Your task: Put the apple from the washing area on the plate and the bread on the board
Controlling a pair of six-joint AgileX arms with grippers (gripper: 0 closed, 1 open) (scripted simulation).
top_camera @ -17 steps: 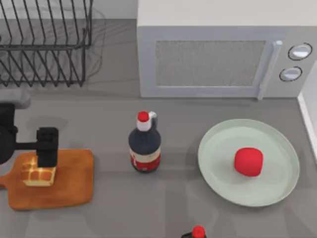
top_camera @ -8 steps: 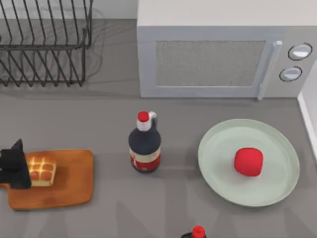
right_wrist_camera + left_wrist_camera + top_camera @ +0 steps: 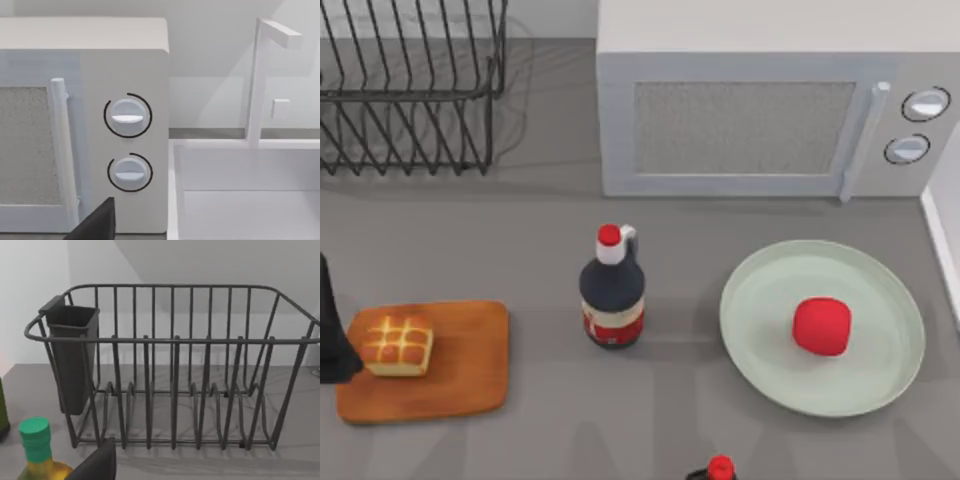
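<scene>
Top view: the bread sits on the board at the left, just right of the left arm at the surface's left edge; the apple rests on the plate at the right, so both look placed.

Left wrist view: a rack and a green-capped bottle; whether the left gripper is apart or together cannot be told.

Right wrist view: a microwave and sink; the same holds for the right gripper.

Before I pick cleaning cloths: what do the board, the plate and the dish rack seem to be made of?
Board: looks like wood, matte orange-brown with faint grain. Plate: smooth pale green, perhaps ceramic or plastic; I can't tell which. Dish rack: thin dark bars, likely coated metal wire.
</scene>
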